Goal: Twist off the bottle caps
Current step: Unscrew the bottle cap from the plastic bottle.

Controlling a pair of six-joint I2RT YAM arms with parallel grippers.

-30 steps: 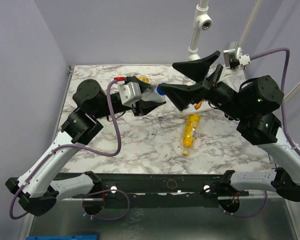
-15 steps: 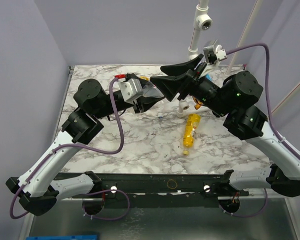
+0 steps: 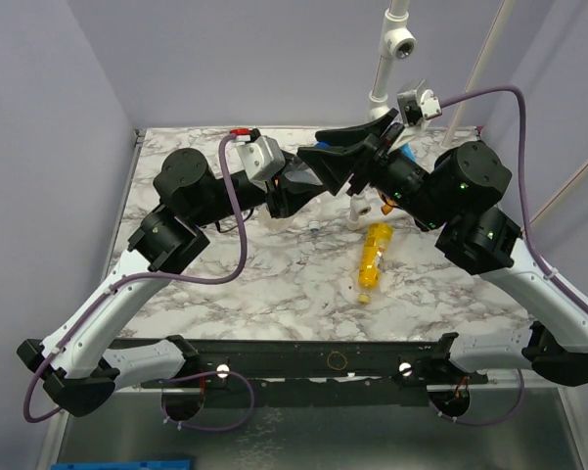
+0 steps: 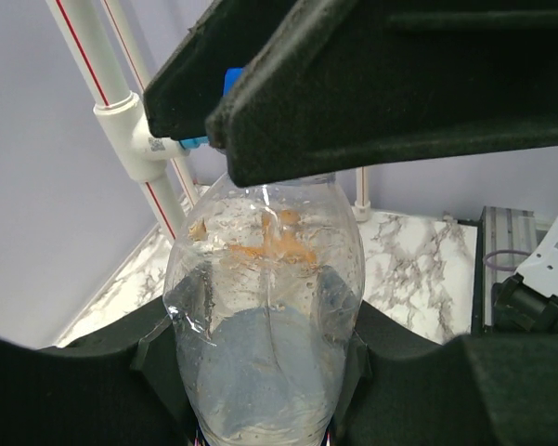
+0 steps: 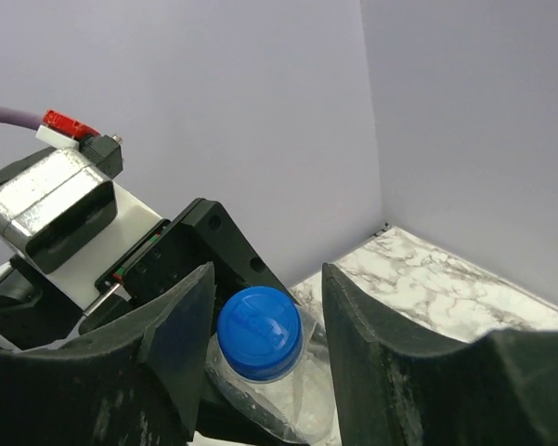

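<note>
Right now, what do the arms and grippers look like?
The left arm and right arm have white lower links and black round joint housings. A purple cable runs along each to a silver wrist block; the left one carries a red connector. A green light glows on the right arm. The left gripper and right gripper are matte black with broad wedge-shaped fingers.

A clear bottle (image 4: pixel 265 307) is held up in the air, with something orange behind it showing through and its blue cap (image 5: pixel 258 332) screwed on. An orange bottle (image 3: pixel 374 257) lies on its side, lower down and to the right, well apart.
</note>
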